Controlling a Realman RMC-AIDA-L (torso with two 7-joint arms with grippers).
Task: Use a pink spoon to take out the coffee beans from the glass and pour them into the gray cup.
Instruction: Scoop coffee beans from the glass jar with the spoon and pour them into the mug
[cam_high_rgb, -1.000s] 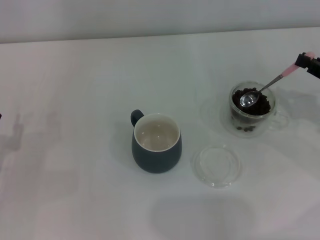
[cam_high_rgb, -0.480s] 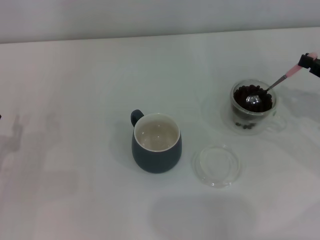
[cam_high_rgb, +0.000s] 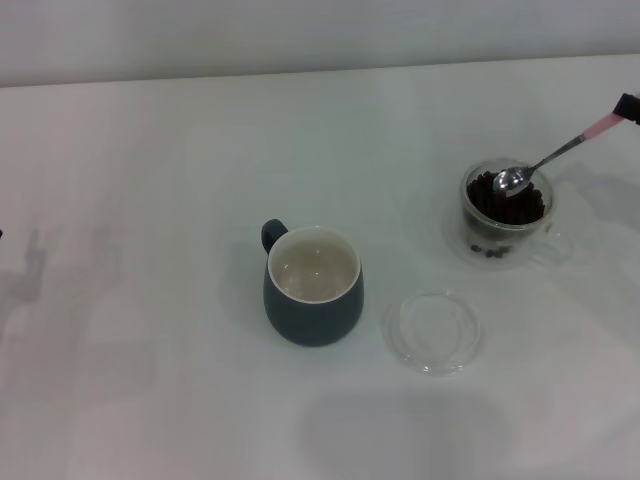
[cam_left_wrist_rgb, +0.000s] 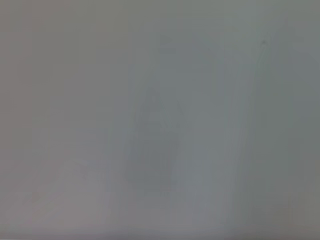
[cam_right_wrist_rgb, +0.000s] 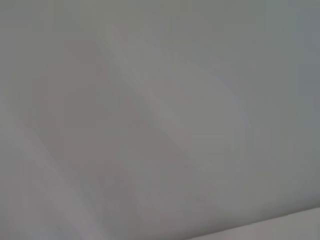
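Note:
In the head view the glass (cam_high_rgb: 505, 232) stands at the right of the table, holding a heap of coffee beans (cam_high_rgb: 498, 200). The pink spoon (cam_high_rgb: 556, 153) slants up from it to the right, its shiny bowl over the beans near the glass's far rim. At the frame's right edge my right gripper (cam_high_rgb: 629, 106) holds the end of the pink handle; only a small black part of it shows. The gray cup (cam_high_rgb: 313, 300) stands at the table's middle, handle toward the back left, cream inside bare. My left gripper is out of view. Both wrist views show only a blank pale surface.
A flat clear glass dish (cam_high_rgb: 433, 331) lies on the white table (cam_high_rgb: 150, 200) between the gray cup and the glass, nearer the front. A wall runs along the table's far edge.
The spoon's bowl has lifted from the middle of the beans toward the glass's far rim. The right gripper has drawn back to the right, nearly out of the frame.

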